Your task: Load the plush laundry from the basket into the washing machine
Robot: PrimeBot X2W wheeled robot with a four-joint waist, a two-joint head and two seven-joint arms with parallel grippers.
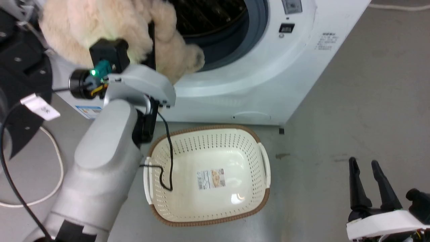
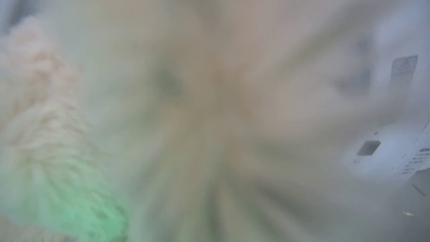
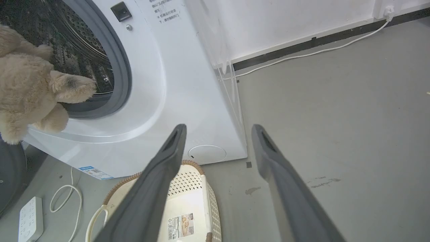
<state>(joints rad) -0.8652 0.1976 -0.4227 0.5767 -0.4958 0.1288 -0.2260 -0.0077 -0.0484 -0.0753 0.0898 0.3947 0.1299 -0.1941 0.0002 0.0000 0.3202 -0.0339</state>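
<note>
Head view has my left gripper clenched in the plush laundry, which hangs at the gasket of the washing machine, one lobe over its lip, so the drum lies ahead and rightward; my right gripper rests spread, well apart, past the empty basket.

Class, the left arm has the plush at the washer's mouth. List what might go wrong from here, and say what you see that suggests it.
1. The plush laundry hangs in the left gripper before the washing machine, a lobe over the gasket, outside the drum: released now, it may drop to the floor.
2. The arm's black cable droops over the basket and may snag it.
</note>
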